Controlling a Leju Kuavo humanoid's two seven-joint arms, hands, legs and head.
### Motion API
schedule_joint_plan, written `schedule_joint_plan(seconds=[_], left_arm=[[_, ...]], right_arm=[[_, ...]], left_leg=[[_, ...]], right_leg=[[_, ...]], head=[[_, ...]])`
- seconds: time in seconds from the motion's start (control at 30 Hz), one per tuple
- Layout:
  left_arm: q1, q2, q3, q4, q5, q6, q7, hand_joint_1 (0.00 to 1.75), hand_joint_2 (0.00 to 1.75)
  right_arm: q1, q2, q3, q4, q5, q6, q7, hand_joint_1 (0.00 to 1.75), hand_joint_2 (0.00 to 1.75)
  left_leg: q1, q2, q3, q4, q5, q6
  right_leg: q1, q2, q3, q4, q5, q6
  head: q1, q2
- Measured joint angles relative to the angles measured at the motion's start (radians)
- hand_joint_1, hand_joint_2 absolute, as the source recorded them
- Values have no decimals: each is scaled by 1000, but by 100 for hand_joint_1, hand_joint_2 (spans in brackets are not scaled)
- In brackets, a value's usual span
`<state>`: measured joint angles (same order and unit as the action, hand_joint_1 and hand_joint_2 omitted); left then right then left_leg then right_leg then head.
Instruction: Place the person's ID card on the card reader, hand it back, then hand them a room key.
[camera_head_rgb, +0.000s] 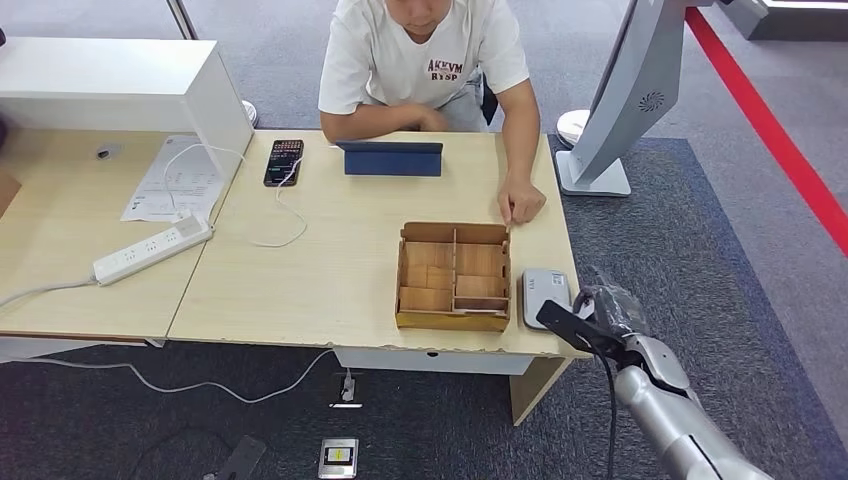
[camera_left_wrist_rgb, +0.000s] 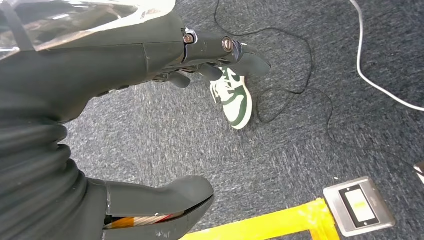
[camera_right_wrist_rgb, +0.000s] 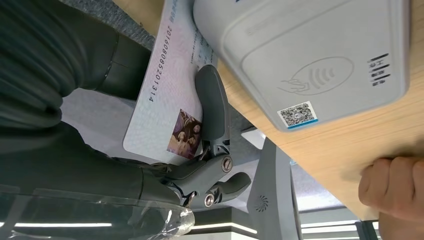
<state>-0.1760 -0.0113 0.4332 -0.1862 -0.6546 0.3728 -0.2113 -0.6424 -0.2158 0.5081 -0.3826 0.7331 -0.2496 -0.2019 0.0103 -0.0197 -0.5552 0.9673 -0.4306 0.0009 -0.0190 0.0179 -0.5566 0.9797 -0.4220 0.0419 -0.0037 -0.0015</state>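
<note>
Stretching across the head view, a light wooden table (camera_head_rgb: 330, 270) carries everything, and each place below is given from the grey, rounded-corner card reader (camera_head_rgb: 545, 291) near its front right corner. A person in a white printed T-shirt (camera_head_rgb: 420, 50) sits at the far side of the table, one hand (camera_head_rgb: 521, 203) resting on the wood just beyond the reader. Just off the reader's left side stands an open wooden box with dividers (camera_head_rgb: 453, 277). Well beyond it, a dark blue tablet case (camera_head_rgb: 391, 158) stands propped, with a black phone (camera_head_rgb: 283, 162) and a white power strip (camera_head_rgb: 152, 248) farther left.

The robot's right hand (camera_head_rgb: 590, 320) hovers at the table edge just to the right of the reader. Its fingers (camera_right_wrist_rgb: 212, 107) pinch a white ID card with a small photo and printed numbers (camera_right_wrist_rgb: 165, 105); the card sits just beside the reader (camera_right_wrist_rgb: 320, 60), not on it.

The left hand (camera_left_wrist_rgb: 150, 125) hangs over grey carpet (camera_left_wrist_rgb: 280, 145), fingers apart and holding nothing.
</note>
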Motion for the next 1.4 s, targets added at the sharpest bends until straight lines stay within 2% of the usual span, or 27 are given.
schedule_joint_plan(seconds=[0.23,0.6,0.83,1.07,1.4], left_arm=[[-4,3,-15,0,3,-2,3,0,175],[0,3,-19,0,21,3,-7,0,175],[0,3,-21,0,28,20,-17,0,175],[4,2,-30,0,36,25,-28,0,175],[0,1,-44,0,32,14,-17,0,175]], right_arm=[[6,7,6,0,-6,-3,20,175,175],[0,6,8,-1,-42,-30,4,175,175],[-55,-8,8,-13,-81,-67,-31,175,175],[-123,-16,5,-37,-96,-60,-48,175,175],[-123,-5,8,-54,-71,-30,-47,175,175]], left_leg=[[0,0,2,0,0,0],[0,0,1,0,0,0],[0,0,1,0,0,0],[0,0,1,0,0,0],[0,0,1,0,0,0]], right_leg=[[0,0,1,0,0,0],[0,0,1,0,0,0],[0,0,1,0,0,0],[0,0,1,0,0,0],[0,0,1,0,0,0]], head=[[0,0],[0,0],[0,0],[0,0],[0,0]])
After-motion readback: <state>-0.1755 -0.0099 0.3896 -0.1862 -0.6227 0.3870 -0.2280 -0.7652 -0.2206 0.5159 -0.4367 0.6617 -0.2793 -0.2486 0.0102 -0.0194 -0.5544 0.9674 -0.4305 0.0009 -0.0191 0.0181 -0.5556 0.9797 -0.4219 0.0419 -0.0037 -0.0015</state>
